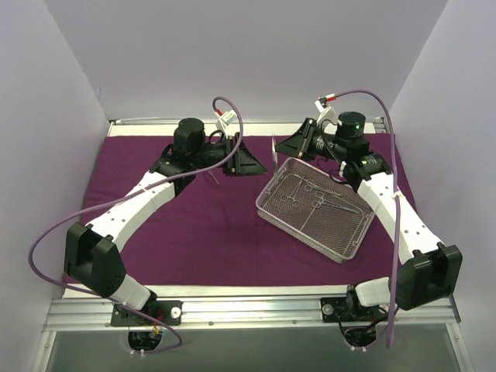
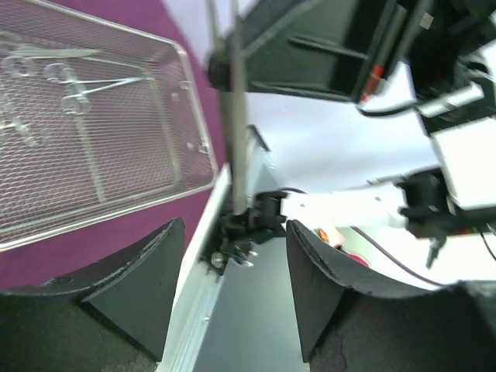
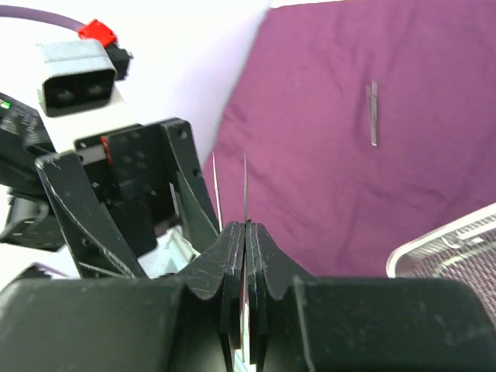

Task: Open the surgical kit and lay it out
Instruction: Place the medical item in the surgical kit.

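Note:
The purple cloth wrap (image 1: 194,225) lies spread flat over the table. On its right part stands the silver wire-mesh tray (image 1: 333,232), with ring-handled forceps (image 1: 310,194) lying inside. My right gripper (image 3: 246,226) is shut on a pair of thin silver tweezers (image 3: 245,182), whose prongs stick out past the fingertips. In the top view these tweezers (image 1: 274,152) hang above the tray's far left corner. My left gripper (image 2: 234,232) is open, facing them from the left with nothing between its fingers. A second pair of tweezers (image 3: 373,115) lies on the cloth.
The tray (image 2: 101,155) and its forceps (image 2: 85,85) fill the upper left of the left wrist view. White walls close in the table on three sides. A metal rail (image 1: 248,310) runs along the near edge, by both arm bases.

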Controlling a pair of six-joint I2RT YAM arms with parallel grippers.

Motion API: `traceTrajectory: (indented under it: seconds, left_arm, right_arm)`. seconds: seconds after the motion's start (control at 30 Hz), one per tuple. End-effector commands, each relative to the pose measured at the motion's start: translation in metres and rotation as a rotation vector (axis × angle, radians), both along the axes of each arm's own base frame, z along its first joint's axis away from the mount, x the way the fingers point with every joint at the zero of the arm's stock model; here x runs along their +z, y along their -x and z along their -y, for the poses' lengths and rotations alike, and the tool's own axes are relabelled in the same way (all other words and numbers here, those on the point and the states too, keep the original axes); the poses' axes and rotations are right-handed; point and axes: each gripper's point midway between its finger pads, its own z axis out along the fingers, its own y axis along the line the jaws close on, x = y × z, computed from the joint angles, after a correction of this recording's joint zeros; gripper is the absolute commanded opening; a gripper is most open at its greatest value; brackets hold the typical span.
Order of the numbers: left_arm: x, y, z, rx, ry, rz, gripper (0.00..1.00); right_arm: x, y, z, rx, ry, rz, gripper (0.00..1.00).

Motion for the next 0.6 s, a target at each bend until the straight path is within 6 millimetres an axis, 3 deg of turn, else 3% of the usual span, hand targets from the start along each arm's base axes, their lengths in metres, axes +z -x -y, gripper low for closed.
traceTrajectory:
  seconds: [0.0,0.13,0.43,0.57]
  left_arm:
    - [0.054,0.021,0.007,-0.107,0.161,0.139,0.64]
    - [0.060,0.022,0.006,-0.105,0.188,0.172,0.64]
    - [0.050,0.020,0.007,-0.109,0.158,0.175,0.64]
    - [0.057,0.021,0.011,-0.127,0.178,0.188,0.64]
  right_arm:
    - [0.045,0.011,-0.008,0.066,-0.099,0.120,0.00]
    - [0.045,0.014,-0.011,0.082,-0.112,0.112,0.00]
    - [0.059,0.023,-0.015,0.117,-0.163,0.132,0.00]
    - [0.060,0.023,-0.017,0.134,-0.184,0.128,0.00]
